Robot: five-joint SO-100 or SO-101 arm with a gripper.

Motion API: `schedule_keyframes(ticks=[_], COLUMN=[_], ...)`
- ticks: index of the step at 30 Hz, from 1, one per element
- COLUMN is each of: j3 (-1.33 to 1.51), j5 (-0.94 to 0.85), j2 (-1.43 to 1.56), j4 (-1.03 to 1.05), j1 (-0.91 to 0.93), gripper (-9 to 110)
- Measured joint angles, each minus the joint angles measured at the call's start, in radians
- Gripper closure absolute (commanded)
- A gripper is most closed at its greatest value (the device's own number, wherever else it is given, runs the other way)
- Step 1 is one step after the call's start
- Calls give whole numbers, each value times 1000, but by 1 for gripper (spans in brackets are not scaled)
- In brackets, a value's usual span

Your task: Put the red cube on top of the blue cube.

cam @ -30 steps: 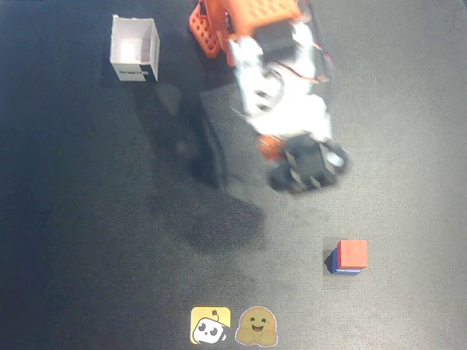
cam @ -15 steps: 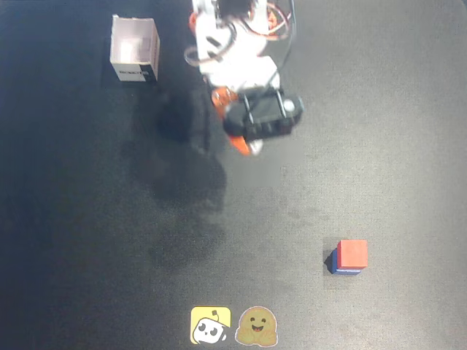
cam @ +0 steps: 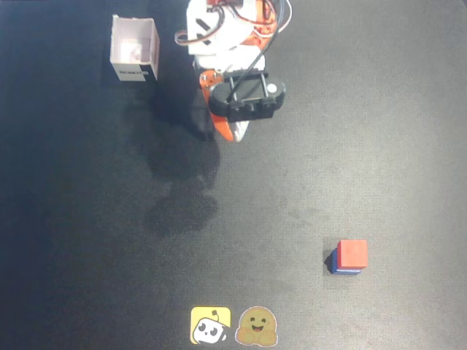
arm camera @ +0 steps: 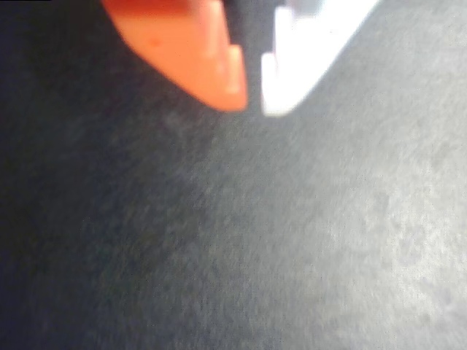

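Overhead view: the red cube (cam: 352, 254) is sitting on top of the blue cube (cam: 333, 262) at lower right of the frame; only a blue strip along the left and bottom edges is showing under the red top face, so the stack is lying nearly square w/ a slight offset. Nothing is touching the stack. The arm (cam: 226, 33) is occupying the upper centre of the frame, well apart from the cubes, w/ white and orange body parts and a black module just below them. The gripper (cam: 235, 135) is pointing toward the bottom of the frame, its orange and white tips peeking out under the black module. Wrist view: the gripper (arm camera: 253, 102) is entering from the top edge, orange finger (arm camera: 191, 51) at left, white finger (arm camera: 314, 47) at right; the tips are standing nearly together w/ only a narrow dark slit between them, and nothing is being held. Below the tips only the dark mat (arm camera: 241, 255) is showing, blurred. Overhead view again: a white open box (cam: 134, 49) is standing at upper left, just beside the arm base and well apart from the cubes. Two stickers are lying at bottom centre: a yellow one (cam: 210, 325) at left and a brown smiling one (cam: 256, 327) at right, side by side. The arm's shadow (cam: 179, 189) is falling on the mat at centre left.
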Motion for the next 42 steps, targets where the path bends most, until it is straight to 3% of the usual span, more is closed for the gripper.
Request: schedule_keyframes(ticks=[8, 27, 42], j3=[155, 181, 181], j5=[26, 175, 166], j2=[183, 195, 195], j4=[8, 192, 199], j1=[3, 11, 6], gripper=[101, 101, 101])
